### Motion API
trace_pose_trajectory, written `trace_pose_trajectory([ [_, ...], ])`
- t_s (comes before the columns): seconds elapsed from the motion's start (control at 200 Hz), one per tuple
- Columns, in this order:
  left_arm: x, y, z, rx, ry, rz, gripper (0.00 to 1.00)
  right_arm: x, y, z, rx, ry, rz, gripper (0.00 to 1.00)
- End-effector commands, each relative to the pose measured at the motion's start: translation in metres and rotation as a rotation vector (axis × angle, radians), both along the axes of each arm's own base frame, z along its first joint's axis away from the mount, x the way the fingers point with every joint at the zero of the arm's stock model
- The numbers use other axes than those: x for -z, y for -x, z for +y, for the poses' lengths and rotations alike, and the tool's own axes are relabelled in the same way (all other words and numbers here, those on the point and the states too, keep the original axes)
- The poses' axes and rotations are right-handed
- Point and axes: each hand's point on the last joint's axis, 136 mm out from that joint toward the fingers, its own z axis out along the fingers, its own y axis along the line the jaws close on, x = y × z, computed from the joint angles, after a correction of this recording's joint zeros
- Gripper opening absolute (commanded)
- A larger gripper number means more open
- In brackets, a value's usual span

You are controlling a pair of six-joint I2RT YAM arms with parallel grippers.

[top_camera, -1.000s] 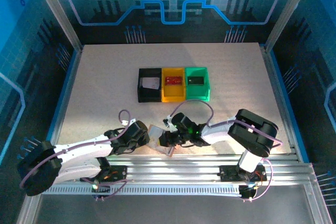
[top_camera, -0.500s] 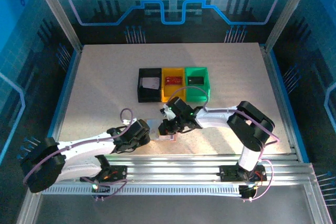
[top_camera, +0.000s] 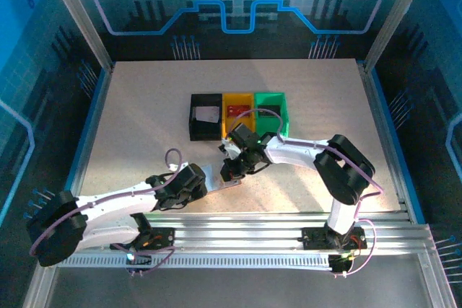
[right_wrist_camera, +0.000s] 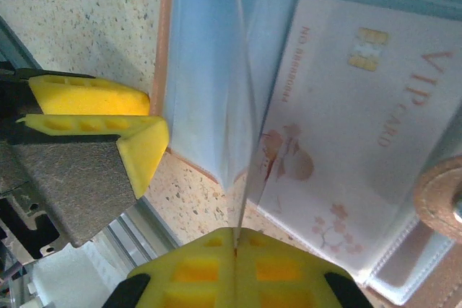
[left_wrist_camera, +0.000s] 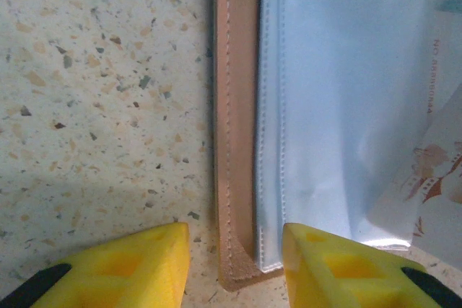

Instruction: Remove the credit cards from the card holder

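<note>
Extraction underway: right fingers [right_wrist_camera: 234,250] clamped on wallet's [left_wrist_camera: 234,142] clear sleeve [right_wrist_camera: 244,91], left fingers [right_wrist_camera: 151,122] apart at its corner. Next: pinch pocketed card [right_wrist_camera: 346,106].

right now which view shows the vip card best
Right wrist: the VIP card lies face-up inside the card holder, chip and lettering readable. Left wrist catches a strip of it; top external, too small to tell.

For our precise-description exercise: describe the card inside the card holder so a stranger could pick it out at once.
Find the three coloured bins mid-table; nearer the arms lies the open pinkish-tan card holder. Under its clear pocket sits a pale card bearing a gold chip and the words VIP CARD, unlike the red card lying loose in a bin.
</note>
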Motion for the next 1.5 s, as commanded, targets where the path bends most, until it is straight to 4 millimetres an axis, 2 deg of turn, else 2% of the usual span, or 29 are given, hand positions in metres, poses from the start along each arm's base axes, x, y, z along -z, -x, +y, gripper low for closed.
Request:
trace_pose_trajectory([
  [0.0,-0.015,-0.003,-0.029,0.03,0.136,-0.01,0.4,-0.003,0.005,-0.014,-0.033,0.053,0.016,0.0],
  [0.22,-0.036,-0.007,-0.028,0.042,0.162,-0.067,0.4,-0.016,0.003,-0.025,-0.029,0.02,-0.005,0.0],
  [0.37,-0.067,-0.013,-0.026,0.088,0.194,-0.17,0.44,-0.046,0.003,-0.027,-0.057,-0.09,-0.089,0.0],
  [0.535,-0.095,-0.017,-0.026,0.146,0.25,-0.248,0.46,-0.068,0.003,-0.035,-0.079,-0.144,-0.168,0.0],
  [0.81,-0.152,-0.012,-0.043,0.321,0.403,-0.372,0.57,-0.11,0.048,-0.025,-0.233,-0.37,-0.211,0.0],
  [0.92,-0.171,-0.01,-0.052,0.389,0.463,-0.408,0.62,-0.117,0.064,-0.019,-0.295,-0.408,-0.216,0.0],
  [1.065,-0.185,-0.005,-0.063,0.467,0.524,-0.432,0.67,-0.121,0.077,-0.015,-0.343,-0.432,-0.212,0.0],
  [1.351,-0.201,0.006,-0.077,0.56,0.631,-0.455,0.67,-0.122,0.084,-0.012,-0.368,-0.459,-0.201,0.0],
  [1.496,-0.202,0.01,-0.08,0.584,0.65,-0.45,0.63,-0.124,0.089,-0.011,-0.381,-0.479,-0.194,0.0],
])
